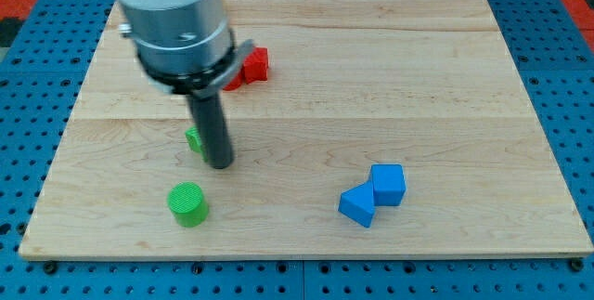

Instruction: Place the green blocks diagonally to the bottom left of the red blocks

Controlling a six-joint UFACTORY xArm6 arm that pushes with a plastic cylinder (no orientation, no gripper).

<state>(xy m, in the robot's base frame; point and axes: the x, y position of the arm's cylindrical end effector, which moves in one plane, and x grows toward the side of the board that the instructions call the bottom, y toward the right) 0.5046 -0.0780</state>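
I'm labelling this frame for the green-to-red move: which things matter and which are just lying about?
Job:
green cylinder
green block, partly hidden behind my tip
red blocks, partly hidden by the arm

Lying about:
blue cube
blue block, touching it

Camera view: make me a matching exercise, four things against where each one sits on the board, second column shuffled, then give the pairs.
Things:
1. green cylinder
2. red blocks
3. blue blocks
4. my tip

Places:
A. the view's bottom right, two touching each other
B. the view's top, partly hidden behind the arm
C. the view's bottom left, standing alone
D. just right of a half-hidden green block, above the green cylinder

Pairs: 1-C, 2-B, 3-A, 4-D
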